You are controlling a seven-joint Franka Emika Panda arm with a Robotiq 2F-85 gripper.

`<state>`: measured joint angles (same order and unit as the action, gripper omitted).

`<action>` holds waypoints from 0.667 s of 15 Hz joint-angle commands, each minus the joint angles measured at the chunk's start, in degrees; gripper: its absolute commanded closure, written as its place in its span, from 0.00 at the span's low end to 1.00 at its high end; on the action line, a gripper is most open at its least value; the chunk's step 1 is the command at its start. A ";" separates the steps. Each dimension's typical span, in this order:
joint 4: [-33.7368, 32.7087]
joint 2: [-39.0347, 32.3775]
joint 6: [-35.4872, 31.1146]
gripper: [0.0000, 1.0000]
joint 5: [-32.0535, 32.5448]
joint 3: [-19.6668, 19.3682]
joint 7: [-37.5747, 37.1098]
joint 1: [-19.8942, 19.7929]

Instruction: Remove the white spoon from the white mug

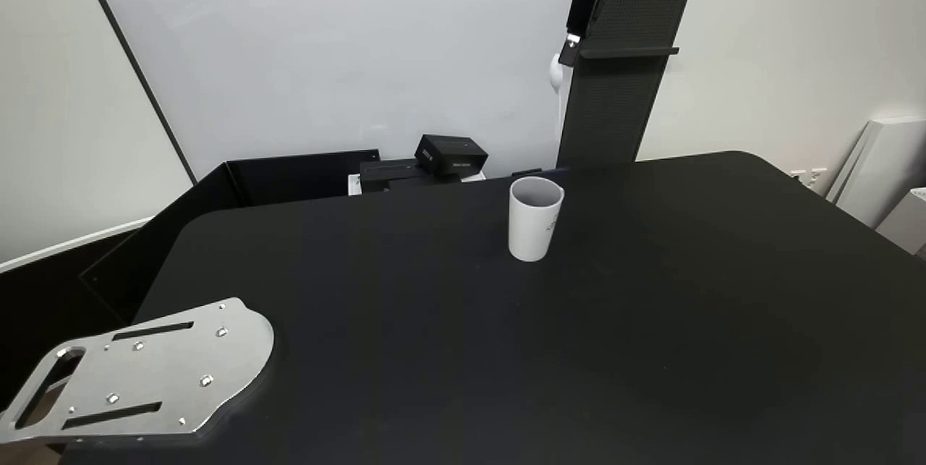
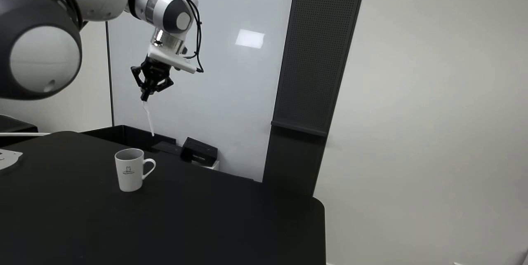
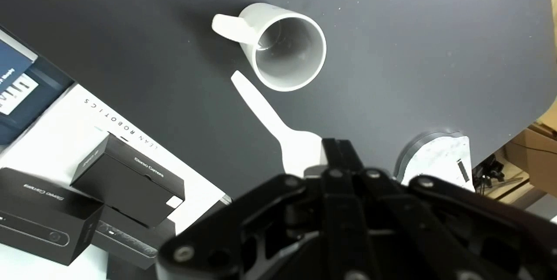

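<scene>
Jaws pinch the spoon (image 3: 280, 129); only the wrist view shows the mug's (image 3: 289, 58) floor (image 3: 269, 34).

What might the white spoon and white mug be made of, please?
The white spoon is probably smooth plastic, judging by its thin, one-piece shape. The white mug is likely glazed ceramic, given the glint inside, though plastic is possible.

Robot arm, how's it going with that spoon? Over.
Gripper closed on spoon, bowl end. Spoon out of mug, handle down. Nothing visibly in the way.
</scene>
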<state>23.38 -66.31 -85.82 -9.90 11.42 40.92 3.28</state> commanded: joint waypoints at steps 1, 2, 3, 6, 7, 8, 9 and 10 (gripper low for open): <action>1.12 3.50 2.30 1.00 0.83 -1.05 -3.17 -0.58; 1.12 3.79 2.70 1.00 1.07 -1.46 -3.26 -0.97; 1.18 3.99 3.13 1.00 1.49 -2.13 -3.49 -1.28; 1.37 3.56 4.64 1.00 3.72 -4.74 -3.73 -2.45; 1.51 3.28 5.11 1.00 4.70 -5.80 -3.66 -2.86; 1.61 2.90 5.43 1.00 5.95 -7.03 -3.45 -3.23; 1.69 2.58 5.57 1.00 7.29 -8.24 -3.32 -3.40; 1.61 1.97 5.33 1.00 8.83 -9.54 -2.83 -3.60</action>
<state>24.25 -64.08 -81.26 -4.34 4.99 39.13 0.03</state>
